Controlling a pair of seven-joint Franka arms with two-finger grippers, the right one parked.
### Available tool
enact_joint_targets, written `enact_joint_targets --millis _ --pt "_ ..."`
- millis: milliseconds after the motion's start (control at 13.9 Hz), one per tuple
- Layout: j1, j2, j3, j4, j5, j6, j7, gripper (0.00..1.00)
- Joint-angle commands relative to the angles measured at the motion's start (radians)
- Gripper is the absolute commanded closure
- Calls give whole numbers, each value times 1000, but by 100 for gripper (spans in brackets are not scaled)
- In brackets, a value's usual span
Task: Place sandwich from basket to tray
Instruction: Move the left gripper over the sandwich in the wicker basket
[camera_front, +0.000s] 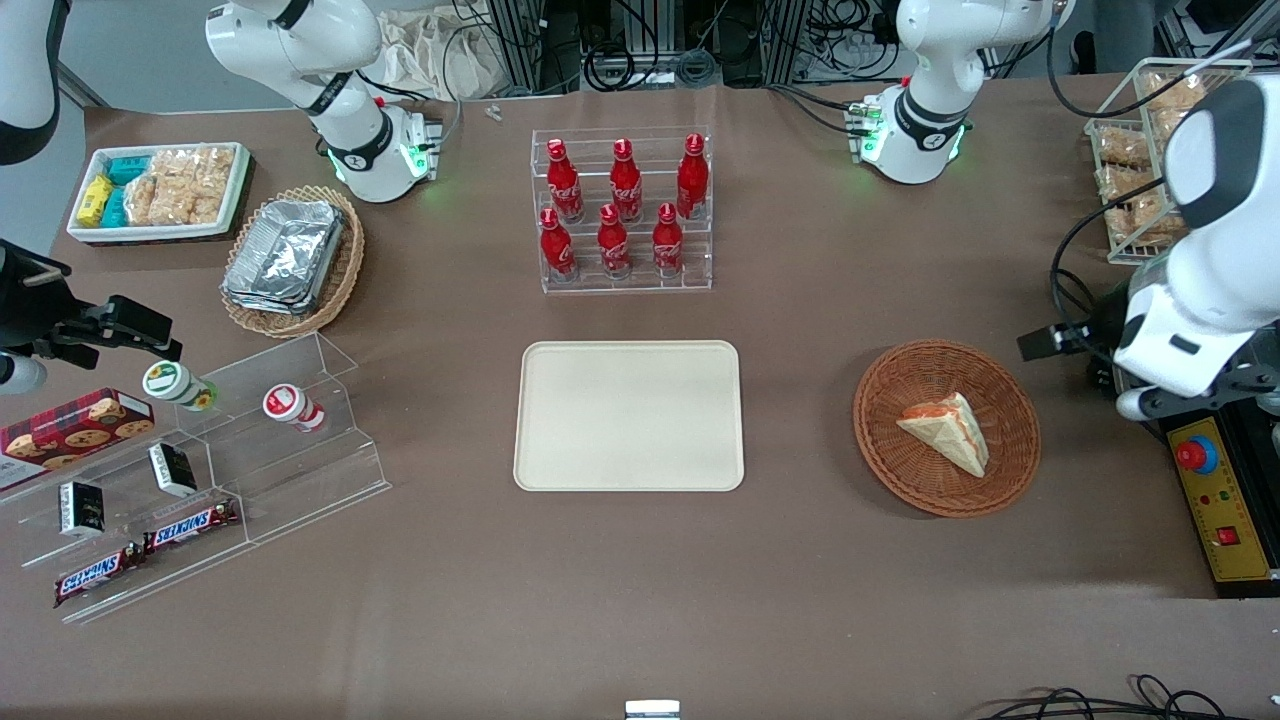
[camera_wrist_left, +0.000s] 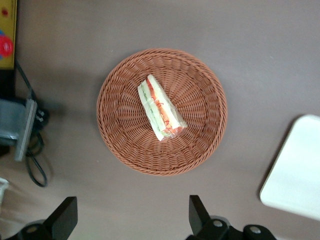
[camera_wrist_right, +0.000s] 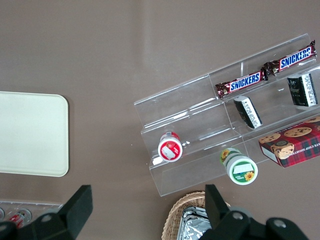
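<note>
- One sandwich (camera_front: 946, 430) lies in one basket (camera_front: 900, 470), toward the working arm's end of the counter (camera_front: 800, 580).
- One tray (camera_front: 629, 415), nothing on it, sits mid-counter, well apart from the basket; bare counter lies between them.
- Six red bottles (camera_front: 620, 210) stand in a rack farther from the front camera than the tray.
- Tool (camera_wrist_left: 132, 220) hangs above the counter beside the basket rim, fingers spread wide, holding nothing.

Even, bright overhead light, soft throughout. Brown counter (camera_front: 800, 560) shows faint short shadows. Mild glare on foil containers (camera_front: 285, 255). Gripper (camera_wrist_left: 130, 220) over the counter beside the basket (camera_wrist_left: 115, 130), fingers (camera_wrist_left: 62, 215) spread, dark, slightly soft. Sandwich (camera_wrist_left: 161, 108) sharp.
</note>
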Motion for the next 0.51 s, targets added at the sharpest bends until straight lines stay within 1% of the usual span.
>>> enact_joint_targets --millis 0,144,289,433 --pt "7 -5 1 -111 11 96 -162 0" --pt "7 10 2 -186 16 213 -273 0" --pt "7 62 4 -231 22 346 -364 0" --pt "7 120 4 -236 42 396 -453 0"
